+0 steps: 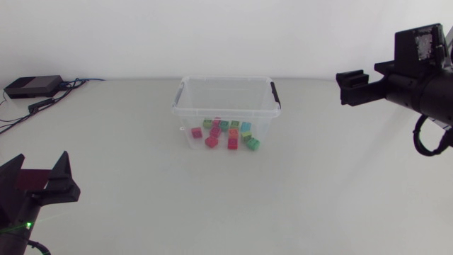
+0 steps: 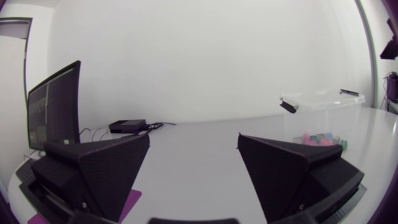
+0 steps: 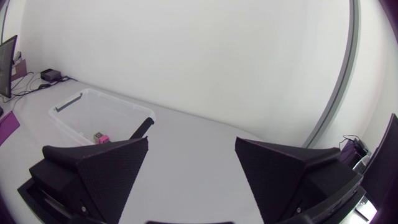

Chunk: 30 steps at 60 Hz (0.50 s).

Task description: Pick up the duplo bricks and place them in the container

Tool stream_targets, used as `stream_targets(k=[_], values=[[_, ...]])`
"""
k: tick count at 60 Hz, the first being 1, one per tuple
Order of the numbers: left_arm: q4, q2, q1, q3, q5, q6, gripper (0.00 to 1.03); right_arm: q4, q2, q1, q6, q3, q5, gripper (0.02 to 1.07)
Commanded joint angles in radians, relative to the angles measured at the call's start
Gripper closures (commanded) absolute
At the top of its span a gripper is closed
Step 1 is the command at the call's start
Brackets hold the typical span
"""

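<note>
Pale grey table (image 1: pixel 141 205), seen from above, matte and uniform, filling the frame from the lower edge up to the white wall. Slightly above centre stands a clear plastic container (image 1: pixel 219 113), rectangular, lidless, upright, with a dark handle clip at each short end. At the upper left edge lies a flat black box (image 1: pixel 32 86). Thin dark cables (image 1: pixel 49 100) trail from it across the tabletop, well apart from the container.

container (image 1: pixel 225 95) clear, black handles | bricks (image 1: pixel 226 132) red, pink, green, teal, orange | table (image 1: pixel 318 184) white
</note>
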Motion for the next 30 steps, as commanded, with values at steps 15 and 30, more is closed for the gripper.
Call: stream_targets(k=[15, 30], values=[[0.002, -0.011, -0.016, -0.022, 0.022, -0.161, 0.05, 0.098, -0.255, -0.028, -0.039, -0.263, 0.024, 0.06], [0.002, -0.010, -0.025, -0.024, 0.035, -0.159, 0.05, 0.145, -0.481, -0.052, -0.034, -0.421, 0.042, 0.06]])
